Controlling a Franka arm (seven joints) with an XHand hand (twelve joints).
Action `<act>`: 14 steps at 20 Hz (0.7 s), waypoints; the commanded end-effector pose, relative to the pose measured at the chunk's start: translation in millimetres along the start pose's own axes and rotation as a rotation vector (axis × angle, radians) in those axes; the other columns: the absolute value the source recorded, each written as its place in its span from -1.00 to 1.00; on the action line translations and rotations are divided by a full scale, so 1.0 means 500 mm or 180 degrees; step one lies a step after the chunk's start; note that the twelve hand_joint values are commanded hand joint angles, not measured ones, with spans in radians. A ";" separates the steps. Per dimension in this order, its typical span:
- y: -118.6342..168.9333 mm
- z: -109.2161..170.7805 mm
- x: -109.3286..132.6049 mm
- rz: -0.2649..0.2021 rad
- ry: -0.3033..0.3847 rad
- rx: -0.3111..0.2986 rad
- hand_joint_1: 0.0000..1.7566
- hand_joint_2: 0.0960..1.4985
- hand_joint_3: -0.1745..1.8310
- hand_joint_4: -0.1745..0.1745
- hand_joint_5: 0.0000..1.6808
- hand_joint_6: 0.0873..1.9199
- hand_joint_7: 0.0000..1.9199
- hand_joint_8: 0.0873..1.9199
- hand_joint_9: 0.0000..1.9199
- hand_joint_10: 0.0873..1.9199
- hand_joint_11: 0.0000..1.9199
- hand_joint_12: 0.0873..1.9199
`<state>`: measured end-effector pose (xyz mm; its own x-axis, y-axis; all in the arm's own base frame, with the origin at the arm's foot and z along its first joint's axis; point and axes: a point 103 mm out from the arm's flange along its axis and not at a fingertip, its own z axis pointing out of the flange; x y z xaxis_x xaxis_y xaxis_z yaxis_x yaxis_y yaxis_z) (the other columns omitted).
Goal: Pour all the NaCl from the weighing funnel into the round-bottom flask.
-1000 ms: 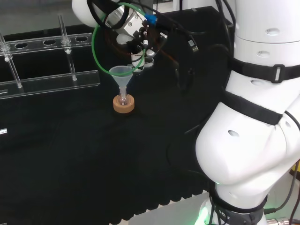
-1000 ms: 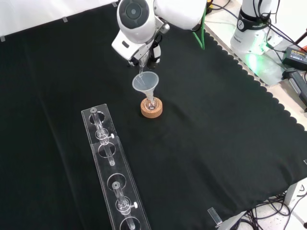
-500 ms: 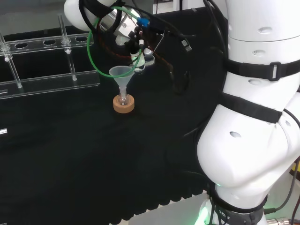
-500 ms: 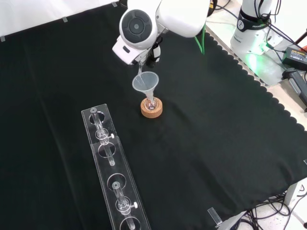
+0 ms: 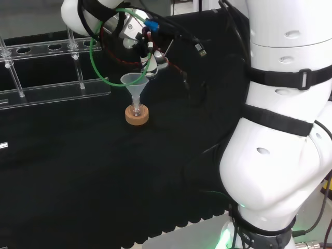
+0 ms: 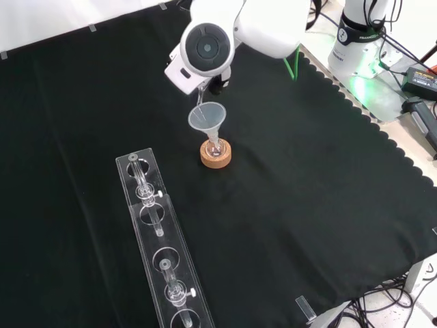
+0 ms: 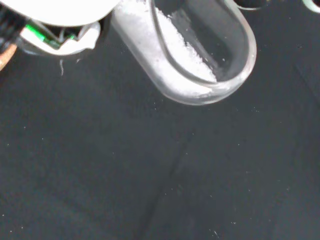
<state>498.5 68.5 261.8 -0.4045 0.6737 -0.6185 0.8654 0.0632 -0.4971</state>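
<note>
The arm's wrist link point(image 6: 208, 49) has swung over the last second, left in the head view, tipping the hand point(image 5: 150, 61) further. Its fingers sit nearly closed, gripping the weighing funnel. The plastic funnel point(image 5: 134, 83) stands in the round-bottom flask point(image 5: 136, 110) on its cork ring point(image 5: 137, 116). The weighing funnel point(image 7: 200, 45) still holds NaCl point(image 7: 192, 52), so pouring is unfinished.
</note>
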 end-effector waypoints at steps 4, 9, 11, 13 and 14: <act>0.000 -0.014 0.021 0.0072 -0.0192 0.0170 0.41 -0.48 0.01 -1.00 0.97 -1.00 1.00 -0.86 1.00 -0.71 0.96 -0.74; 0.011 -0.015 0.036 0.0077 -0.0281 0.0298 0.41 -0.48 0.01 -1.00 0.97 -1.00 1.00 -0.86 1.00 -0.71 0.96 -0.74; 0.010 -0.022 0.038 0.0111 -0.0320 0.0352 0.41 -0.48 0.01 -1.00 0.97 -1.00 1.00 -0.86 1.00 -0.71 0.96 -0.74; 0.008 -0.028 0.041 0.0131 -0.0353 0.0383 0.41 -0.48 0.01 -1.00 0.97 -1.00 1.00 -0.86 1.00 -0.71 0.96 -0.74; 0.009 -0.031 0.044 0.0133 -0.0366 0.0392 0.41 -0.48 0.01 -1.00 0.97 -1.00 1.00 -0.86 1.00 -0.71 0.96 -0.74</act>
<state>497.8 88.8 255.2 -0.4090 0.6009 -0.6868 0.8449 -0.0349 -0.5337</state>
